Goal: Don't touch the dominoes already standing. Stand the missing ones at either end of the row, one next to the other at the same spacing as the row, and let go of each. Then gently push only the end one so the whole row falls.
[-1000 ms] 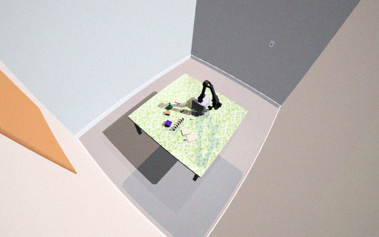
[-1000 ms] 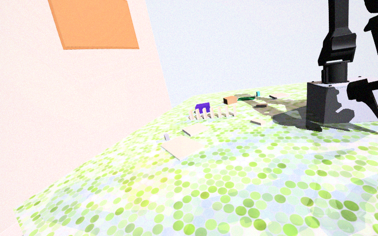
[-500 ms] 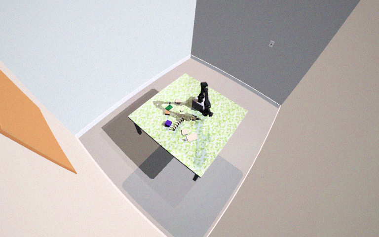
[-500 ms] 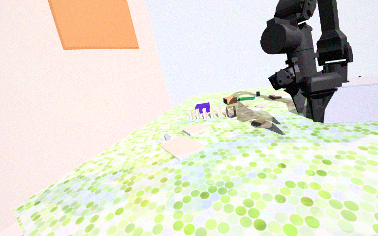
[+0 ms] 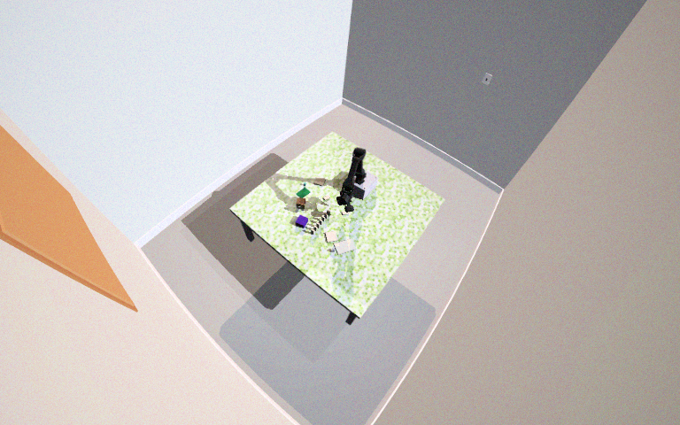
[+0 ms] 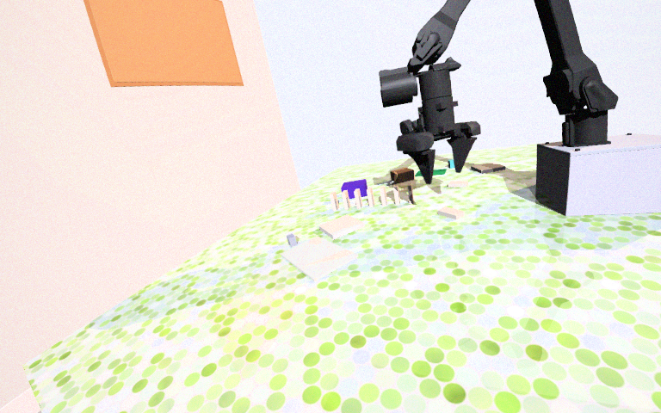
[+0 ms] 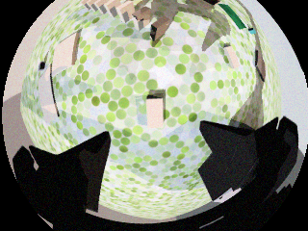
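Several pale dominoes stand upright in an evenly spaced row; one standing domino (image 6: 370, 196) is mid-row, and the domino (image 6: 411, 193) at the end nearer the arm is in shadow. A loose domino (image 6: 450, 212) (image 7: 155, 113) lies flat between the row and the arm base. A second loose domino (image 6: 458, 184) (image 7: 232, 56) lies flat farther back. My gripper (image 6: 443, 177) (image 7: 156, 131) is wide open and empty, pointing down above the table. In the wrist view the nearer loose domino lies centred just ahead of the gap between the fingertips.
A purple block (image 5: 301, 220) (image 6: 354, 188) stands beside the row, with a brown block (image 5: 300, 202) (image 6: 402, 175) and a green piece (image 5: 303, 192) (image 7: 233, 16) behind. A tan slab (image 5: 330, 235) (image 6: 341, 226), a larger pale slab (image 5: 344, 245) (image 6: 317, 260) and a small grey piece (image 6: 291, 239) lie in front.
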You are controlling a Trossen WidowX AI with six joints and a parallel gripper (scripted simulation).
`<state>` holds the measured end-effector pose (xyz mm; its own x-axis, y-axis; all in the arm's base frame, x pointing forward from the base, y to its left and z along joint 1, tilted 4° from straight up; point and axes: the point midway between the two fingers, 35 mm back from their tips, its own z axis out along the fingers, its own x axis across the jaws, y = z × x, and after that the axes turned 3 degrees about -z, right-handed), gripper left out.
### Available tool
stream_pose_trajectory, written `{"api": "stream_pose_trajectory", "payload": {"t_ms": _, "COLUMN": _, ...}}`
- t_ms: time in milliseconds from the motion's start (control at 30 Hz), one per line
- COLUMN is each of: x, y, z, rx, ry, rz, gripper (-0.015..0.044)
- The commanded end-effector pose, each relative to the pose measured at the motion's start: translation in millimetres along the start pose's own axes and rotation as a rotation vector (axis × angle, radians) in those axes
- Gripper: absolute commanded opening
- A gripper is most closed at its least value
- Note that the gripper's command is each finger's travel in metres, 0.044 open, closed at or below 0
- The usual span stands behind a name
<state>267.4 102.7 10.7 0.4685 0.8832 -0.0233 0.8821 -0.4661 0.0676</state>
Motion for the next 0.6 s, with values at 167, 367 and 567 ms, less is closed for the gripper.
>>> {"api": "stream_pose_trajectory", "payload": {"t_ms": 167, "x": -4, "y": 9, "z": 14, "rx": 0.002, "ry": -0.018, "rz": 0.039, "gripper": 0.0440}}
{"api": "stream_pose_trajectory", "payload": {"t_ms": 367, "x": -6, "y": 8, "z": 62, "rx": 0.002, "ry": -0.019, "rz": 0.039, "gripper": 0.0440}}
{"api": "stream_pose_trajectory", "payload": {"t_ms": 567, "x": -6, "y": 10, "z": 67, "rx": 0.002, "ry": -0.019, "rz": 0.039, "gripper": 0.0440}}
